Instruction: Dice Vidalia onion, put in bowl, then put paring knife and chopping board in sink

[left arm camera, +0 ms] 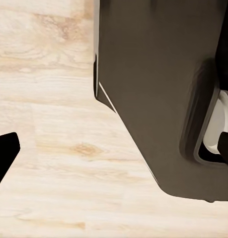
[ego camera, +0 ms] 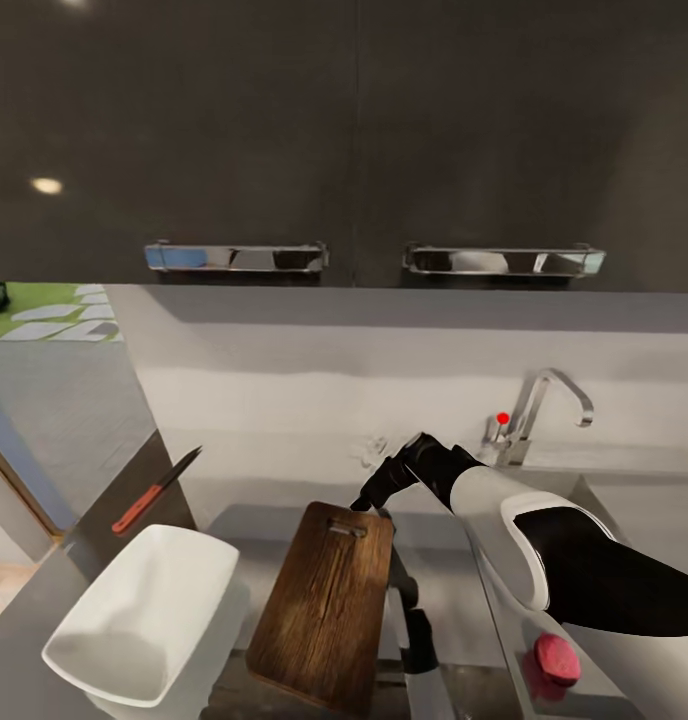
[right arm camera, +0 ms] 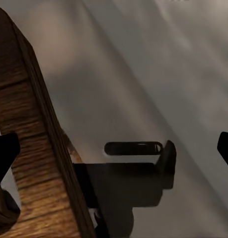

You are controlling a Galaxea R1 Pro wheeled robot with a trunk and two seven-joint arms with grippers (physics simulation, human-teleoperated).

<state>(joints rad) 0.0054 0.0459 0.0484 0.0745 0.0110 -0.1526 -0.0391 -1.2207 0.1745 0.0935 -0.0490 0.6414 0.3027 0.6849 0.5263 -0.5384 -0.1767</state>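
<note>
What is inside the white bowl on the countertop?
The bowl tilts toward the camera; the visible white inside looks bare. Its near rim hides the lowest part, so tiny onion cubes there cannot be excluded.

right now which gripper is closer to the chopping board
Right. The right gripper is at the chopping board's handle-hole end; the left wrist view looks down on wood floor, away from it.

Head view looks down over the countertop (ego camera: 44, 640); right wrist, close, shares the chopping board (ego camera: 324, 610); left wrist faces floor.

Grained wood chopping board (ego camera: 324, 605) — glossy countertop (ego camera: 24, 655)
</note>
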